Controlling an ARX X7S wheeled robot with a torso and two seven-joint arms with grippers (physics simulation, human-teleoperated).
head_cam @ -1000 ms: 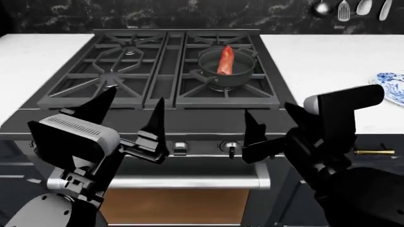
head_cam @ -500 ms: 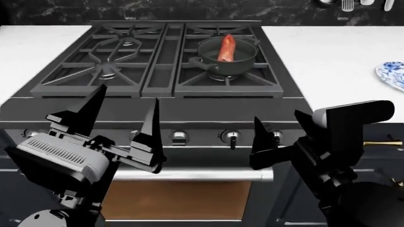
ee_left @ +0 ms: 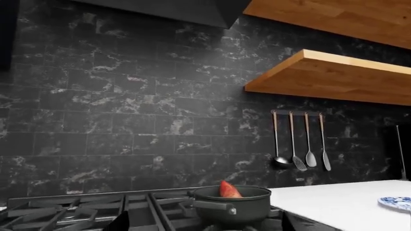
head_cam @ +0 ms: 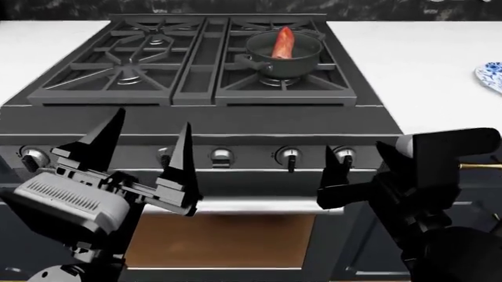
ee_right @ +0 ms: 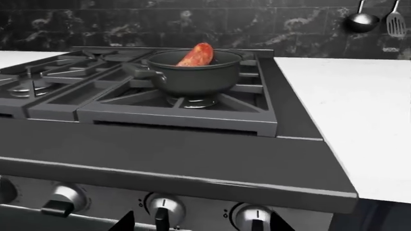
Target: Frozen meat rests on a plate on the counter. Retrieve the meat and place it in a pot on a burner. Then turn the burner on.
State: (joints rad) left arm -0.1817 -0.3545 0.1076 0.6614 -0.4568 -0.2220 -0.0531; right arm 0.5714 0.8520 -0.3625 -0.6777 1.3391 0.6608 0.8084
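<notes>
The reddish meat (head_cam: 283,42) leans tip-up inside the dark grey pot (head_cam: 284,63), which sits on the stove's front right burner (head_cam: 278,82). The meat also shows in the right wrist view (ee_right: 196,54) with the pot (ee_right: 192,74), and in the left wrist view (ee_left: 228,189). The blue floral plate (head_cam: 491,75) lies bare at the right edge of the white counter (head_cam: 408,64). My right gripper (head_cam: 355,150) is open and empty, just in front of two right-hand knobs (ee_right: 164,209) (ee_right: 252,216). My left gripper (head_cam: 153,117) is open and empty before the stove front.
A row of silver knobs (head_cam: 221,156) runs along the stove's front panel above the oven door handle (head_cam: 259,205). Utensils (ee_left: 301,161) hang on the dark tiled wall under wooden shelves (ee_left: 334,77). The left burners (head_cam: 129,67) carry nothing.
The head view has sunk and tilted down, so the stove front and knobs show more. Both open grippers sit lower against the stove, the right one facing the right-hand knobs.
</notes>
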